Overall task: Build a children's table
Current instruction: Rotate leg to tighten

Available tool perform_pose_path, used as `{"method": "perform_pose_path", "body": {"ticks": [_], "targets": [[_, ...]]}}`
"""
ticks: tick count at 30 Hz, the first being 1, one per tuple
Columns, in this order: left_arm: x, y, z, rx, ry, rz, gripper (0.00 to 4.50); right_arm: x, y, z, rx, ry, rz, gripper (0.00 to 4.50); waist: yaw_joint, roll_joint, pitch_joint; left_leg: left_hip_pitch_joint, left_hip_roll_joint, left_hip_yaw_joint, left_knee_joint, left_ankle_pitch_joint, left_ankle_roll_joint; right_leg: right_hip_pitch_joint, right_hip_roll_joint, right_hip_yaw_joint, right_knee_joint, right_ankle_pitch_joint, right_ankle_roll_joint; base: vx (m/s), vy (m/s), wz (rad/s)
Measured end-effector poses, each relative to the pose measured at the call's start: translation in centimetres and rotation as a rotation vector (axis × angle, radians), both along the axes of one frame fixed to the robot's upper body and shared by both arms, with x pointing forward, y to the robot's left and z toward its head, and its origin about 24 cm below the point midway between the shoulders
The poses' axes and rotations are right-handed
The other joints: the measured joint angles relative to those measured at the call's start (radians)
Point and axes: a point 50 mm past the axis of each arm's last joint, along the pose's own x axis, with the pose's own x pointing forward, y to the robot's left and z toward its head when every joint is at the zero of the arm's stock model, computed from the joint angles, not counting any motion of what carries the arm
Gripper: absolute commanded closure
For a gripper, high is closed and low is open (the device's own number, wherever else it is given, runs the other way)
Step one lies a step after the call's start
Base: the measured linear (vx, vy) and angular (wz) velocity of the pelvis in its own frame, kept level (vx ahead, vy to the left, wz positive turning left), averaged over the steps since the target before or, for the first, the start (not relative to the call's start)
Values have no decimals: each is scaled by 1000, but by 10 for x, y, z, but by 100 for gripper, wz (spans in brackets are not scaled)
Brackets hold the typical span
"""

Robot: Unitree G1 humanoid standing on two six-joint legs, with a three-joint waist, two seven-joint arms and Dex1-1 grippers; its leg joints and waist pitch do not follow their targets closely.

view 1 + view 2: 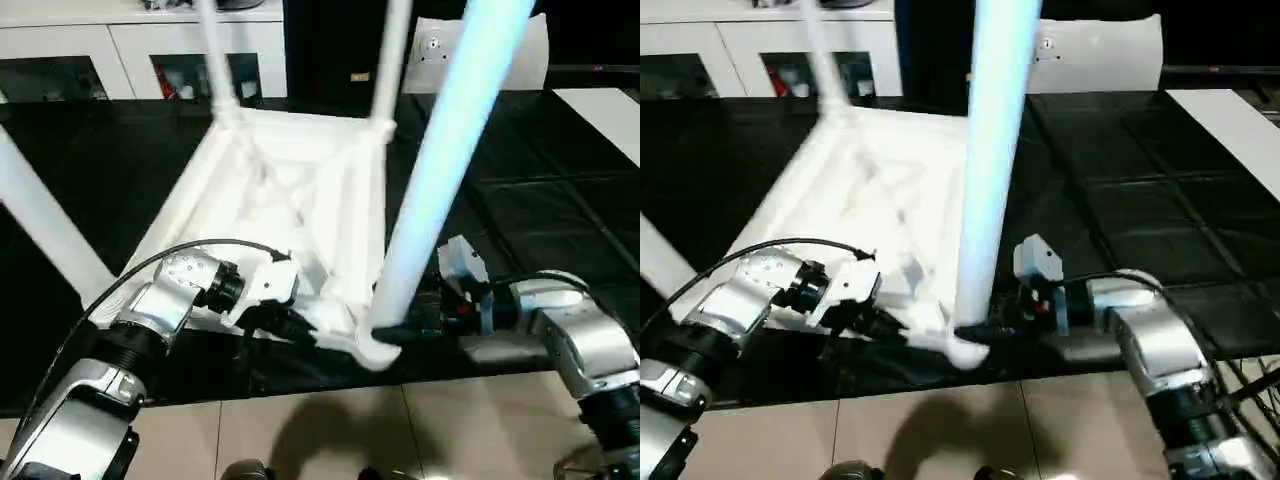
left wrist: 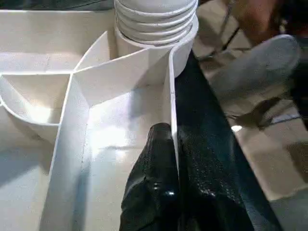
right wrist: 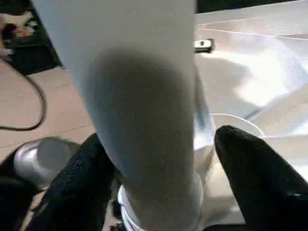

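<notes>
White plastic table top lies ribbed underside up on the black bench, near its front edge. Left claw pinches the top's rim; right claw straddles the near-corner tapered white leg, fingers parted.

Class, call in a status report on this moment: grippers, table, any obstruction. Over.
Left gripper pinching table top rim near corner. Right gripper straddling near leg at its socket, grip unclear. Four legs in view. No obstruction seen. Over.
</notes>
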Motion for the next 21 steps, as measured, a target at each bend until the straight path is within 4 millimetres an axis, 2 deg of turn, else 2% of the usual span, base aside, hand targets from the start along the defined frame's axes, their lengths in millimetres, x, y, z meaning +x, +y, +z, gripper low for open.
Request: {"method": "perform_pose_path", "body": {"ticks": [3, 5, 12, 19, 21], "targets": [[-1, -2, 0, 2, -4, -19, 450, -2, 0, -2, -7, 19, 36, 173, 0, -1, 0, 0, 0, 0, 0, 0, 0, 0, 0, 0, 0, 0, 0, 0, 0, 0], [-1, -2, 0, 2, -5, -27, 450, -2, 0, -3, -11, 29, 50, 178, 0, -1, 0, 0, 0, 0, 0, 0, 0, 0, 0, 0, 0, 0, 0, 0, 0, 0], [0, -3, 0, -2, -9, -36, 450, -2, -4, -2, -22, 49, 69, 239, 2, -1, 0, 0, 0, 0, 0, 0, 0, 0, 0, 0, 0, 0, 0, 0, 0, 0], [1, -4, -1, -9, -5, -31, 450, -2, -4, -3, -17, 68, 58, 250, 3, -1, 0, 0, 0, 0, 1, 0, 0, 1, 0, 0, 0, 0, 0, 0, 0, 0], [2, -5, -1, -21, -5, -6, 450, -3, -2, -3, -2, 82, 9, 250, 3, -1, 0, 1, 0, 0, 1, 0, 0, 1, 0, 0, 0, 0, 0, 0, 0, 0]]}}
